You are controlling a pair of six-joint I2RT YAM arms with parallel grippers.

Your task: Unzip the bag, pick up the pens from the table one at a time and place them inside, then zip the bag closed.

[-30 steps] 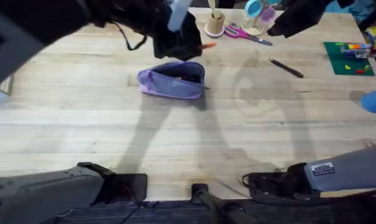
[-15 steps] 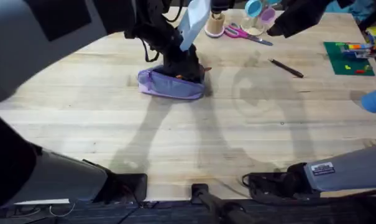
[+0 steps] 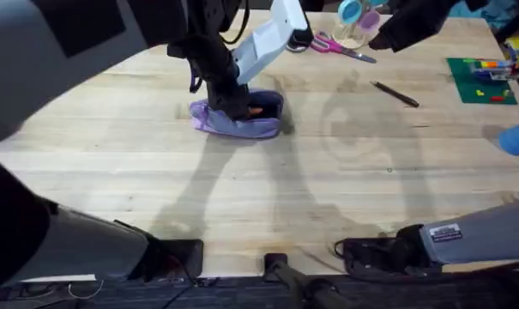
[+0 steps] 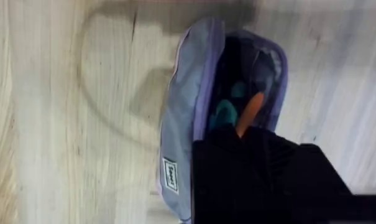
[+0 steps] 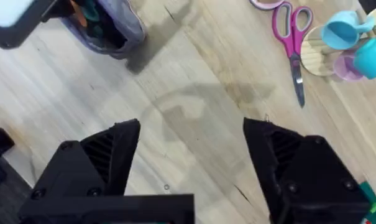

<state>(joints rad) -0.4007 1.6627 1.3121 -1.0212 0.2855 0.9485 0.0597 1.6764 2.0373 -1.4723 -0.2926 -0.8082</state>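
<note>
Overhead: left claw [image 3: 233,101] now down at open bag [image 3: 239,118], mid-table [image 3: 328,197], gripping orange pen [image 4: 250,112], tip inside. Black pen [image 3: 395,94] remains out. Right claw [image 5: 191,155] wide open, empty.

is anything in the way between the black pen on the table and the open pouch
Nothing visible lies on the table between the black pen and the pouch. But the left hand is down at the pouch's open mouth with the orange pen, taking up the opening.
</note>
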